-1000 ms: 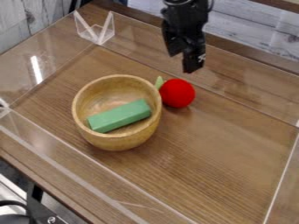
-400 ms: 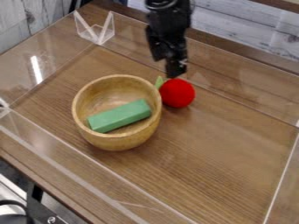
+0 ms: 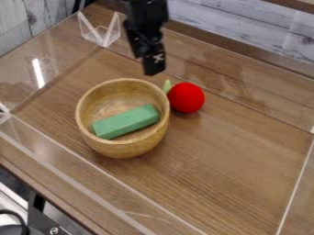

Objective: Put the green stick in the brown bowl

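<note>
- the green stick [image 3: 128, 120] lies flat inside the brown bowl [image 3: 121, 147], resting on the bowl's floor and angled from lower left to upper right, with both ends close to the inner wall.
- the gripper [image 3: 153, 64] hangs above and behind the bowl, over the far rim, pointing nearly straight down; its jaws look closed together and hold nothing.
- judged from how things lie, the placing itself looks done: the stick is wholly within the bowl and nothing touches it.
- the step in hand reads as moving toward the bowl; to do it well, keep the fingers well above the rim, so that nothing clips the bowl or tips it.
- avoid sweeping low toward the red ball [image 3: 185, 96], which sits just beside the bowl on its right, touching or nearly touching the rim; a nudge could roll it.
- the stick sits stable and flat.
- count: one green stick, one brown bowl, one red ball with a small green leaf, one gripper.
- all stand on a wooden table [image 3: 233, 156] with clear walls round it.
</note>
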{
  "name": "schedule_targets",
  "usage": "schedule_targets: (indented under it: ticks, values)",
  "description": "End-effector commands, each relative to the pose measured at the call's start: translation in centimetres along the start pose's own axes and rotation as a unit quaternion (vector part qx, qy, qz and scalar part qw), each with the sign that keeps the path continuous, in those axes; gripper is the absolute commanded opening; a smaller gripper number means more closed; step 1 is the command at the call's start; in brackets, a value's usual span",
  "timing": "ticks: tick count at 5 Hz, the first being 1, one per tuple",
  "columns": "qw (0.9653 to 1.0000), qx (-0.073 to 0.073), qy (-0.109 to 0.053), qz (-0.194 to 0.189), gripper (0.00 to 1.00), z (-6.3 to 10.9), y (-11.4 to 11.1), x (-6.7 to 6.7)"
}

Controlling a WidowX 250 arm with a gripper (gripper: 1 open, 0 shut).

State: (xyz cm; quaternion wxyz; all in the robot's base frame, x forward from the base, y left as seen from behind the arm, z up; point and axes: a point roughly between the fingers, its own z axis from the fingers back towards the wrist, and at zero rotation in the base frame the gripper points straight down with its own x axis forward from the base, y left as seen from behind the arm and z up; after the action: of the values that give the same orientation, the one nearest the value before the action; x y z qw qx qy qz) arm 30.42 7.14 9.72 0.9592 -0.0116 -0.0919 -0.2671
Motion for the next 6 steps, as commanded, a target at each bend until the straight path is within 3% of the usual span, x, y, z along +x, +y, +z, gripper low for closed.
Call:
schedule_targets:
  ticks: [1,3,6]
  values:
    - [0.9998,0.018,-0.009,-0.004,1.0,1.1,-0.3,-1.1]
    - [0.9973,0.023,0.016,0.068,1.0,0.7,-1.4,-4.4]
    - [0.996,0.018,0.053,0.07,1.0,-1.7,-1.7,-6.4]
